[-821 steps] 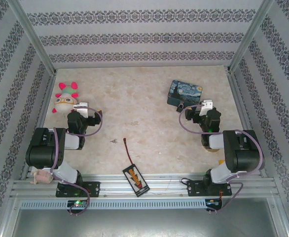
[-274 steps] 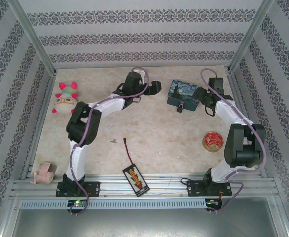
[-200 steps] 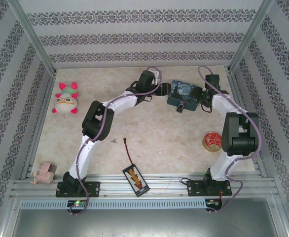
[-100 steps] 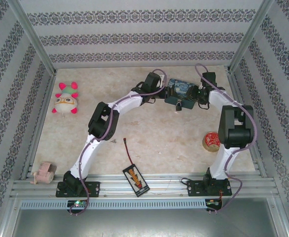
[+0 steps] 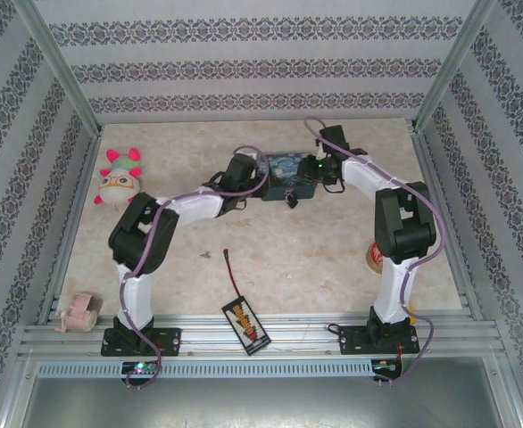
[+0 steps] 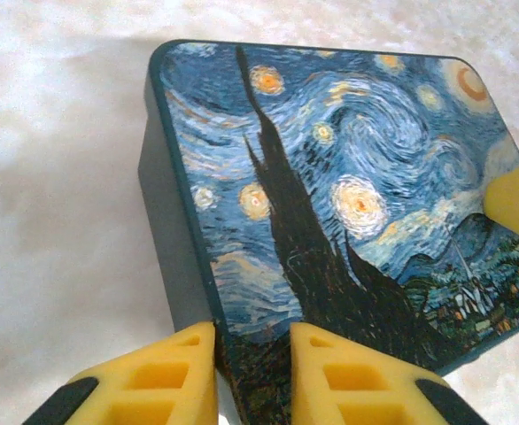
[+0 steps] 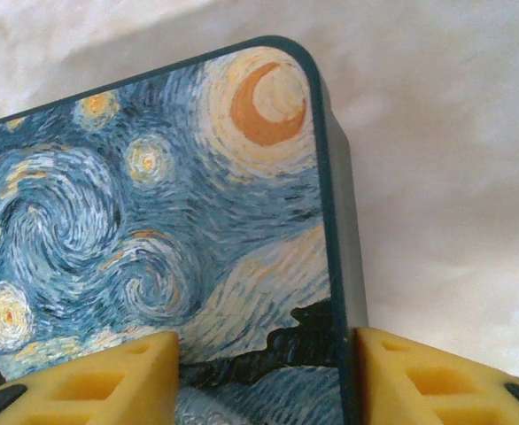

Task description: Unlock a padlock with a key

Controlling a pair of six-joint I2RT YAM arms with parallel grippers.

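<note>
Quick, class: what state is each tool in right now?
Left tool: narrow gap astride the painted tin's edge; grip cannot be told.
Right tool: wider, astride the tin's edge; grip cannot be told.

Left arm (image 5: pixel 190 207) and right arm (image 5: pixel 377 183) reach toward the upper centre; left gripper (image 6: pixel 252 341) fingers nearly together, right gripper (image 7: pixel 267 341) fingers wider apart.

A pale, marbled beige table (image 5: pixel 270 241) fills the middle under soft, even light. White wallpaper with dark ornamental bands covers the back wall (image 5: pixel 261 53) at 12 o'clock, the left wall (image 5: pixel 12 134) at 9 and the right wall (image 5: pixel 511 134) at 3. Slanted aluminium posts (image 5: pixel 58 67) mark the far corners. Aluminium rails (image 5: pixel 208 343) edge the table at 6 o'clock, with a grey panel (image 5: pixel 261 401) beyond them.
</note>
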